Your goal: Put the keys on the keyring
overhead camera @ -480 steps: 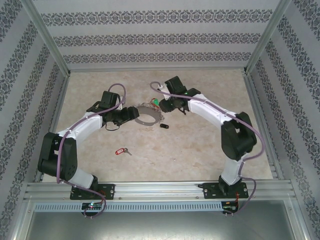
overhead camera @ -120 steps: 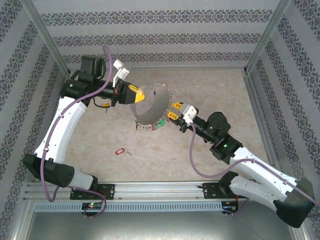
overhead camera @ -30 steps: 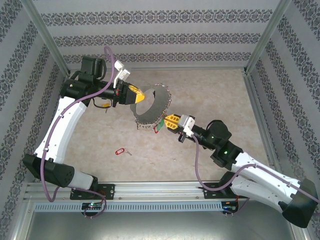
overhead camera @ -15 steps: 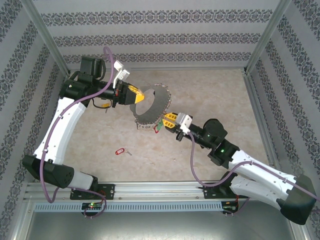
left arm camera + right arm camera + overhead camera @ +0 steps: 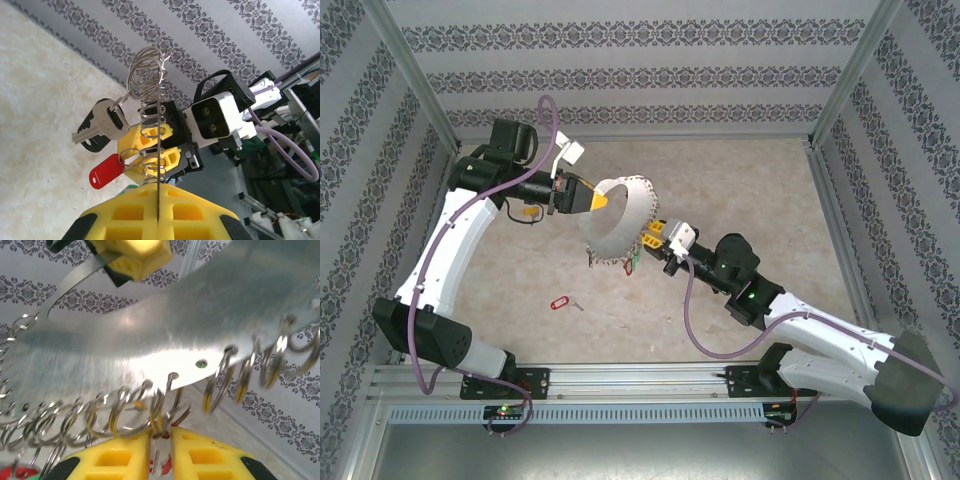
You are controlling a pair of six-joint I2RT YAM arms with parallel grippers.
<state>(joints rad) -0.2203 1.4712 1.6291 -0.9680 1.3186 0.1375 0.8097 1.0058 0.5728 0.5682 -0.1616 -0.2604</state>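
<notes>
The keyring (image 5: 620,225) is a curved silver metal band hanging in the air, with many small wire rings along its lower edge. My left gripper (image 5: 603,200) is shut on the band's rim; the band runs edge-on between its yellow fingers (image 5: 159,192). A silver key with a black tag (image 5: 102,125) and a red tag (image 5: 106,171) hang from the rings. My right gripper (image 5: 650,233) is at the band's lower edge, its jaws nearly closed on the small wire rings. One red-tagged key (image 5: 560,302) lies on the table.
Patterned walls and a metal frame (image 5: 840,90) enclose the beige table (image 5: 740,190). Both arms reach over its middle, well above the surface. A green tag (image 5: 630,264) dangles under the band.
My right gripper has crept up and left, closer under the band. The left arm has turned the band so its broad face shows more from above.
</notes>
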